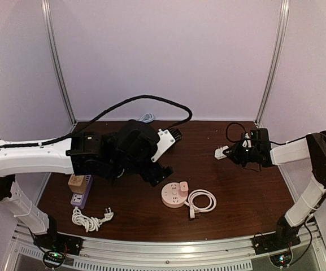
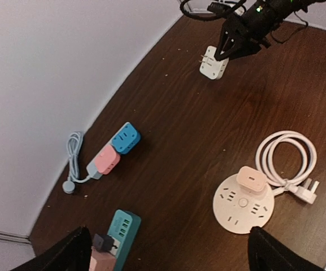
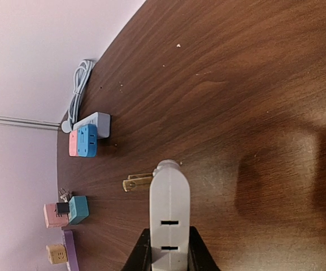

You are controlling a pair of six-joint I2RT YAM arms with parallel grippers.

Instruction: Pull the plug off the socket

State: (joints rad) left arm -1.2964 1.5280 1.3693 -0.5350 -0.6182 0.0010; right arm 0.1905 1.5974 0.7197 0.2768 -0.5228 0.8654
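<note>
My right gripper (image 3: 170, 254) is shut on a white plug (image 3: 170, 209) whose brass prongs (image 3: 137, 182) stick out sideways, free of any socket. It hangs a little above the wood at the right rear (image 1: 221, 152); the left wrist view shows the same plug (image 2: 213, 66) under the black right gripper (image 2: 230, 48). A round pinkish-white socket (image 2: 230, 212) lies near the table's front middle (image 1: 171, 199) with a pink plug (image 2: 251, 180) seated in it. My left gripper (image 2: 171, 257) hovers above the table left of that socket, open and holding nothing.
A teal power strip (image 2: 120, 228) carries a black plug and a pink block. Blue (image 2: 126, 138) and pink (image 2: 103, 160) cubes with a grey cable lie by the back wall. The round socket's white cord (image 2: 284, 161) is coiled beside it. A purple strip (image 1: 81, 199) and white cable (image 1: 86, 219) sit front left.
</note>
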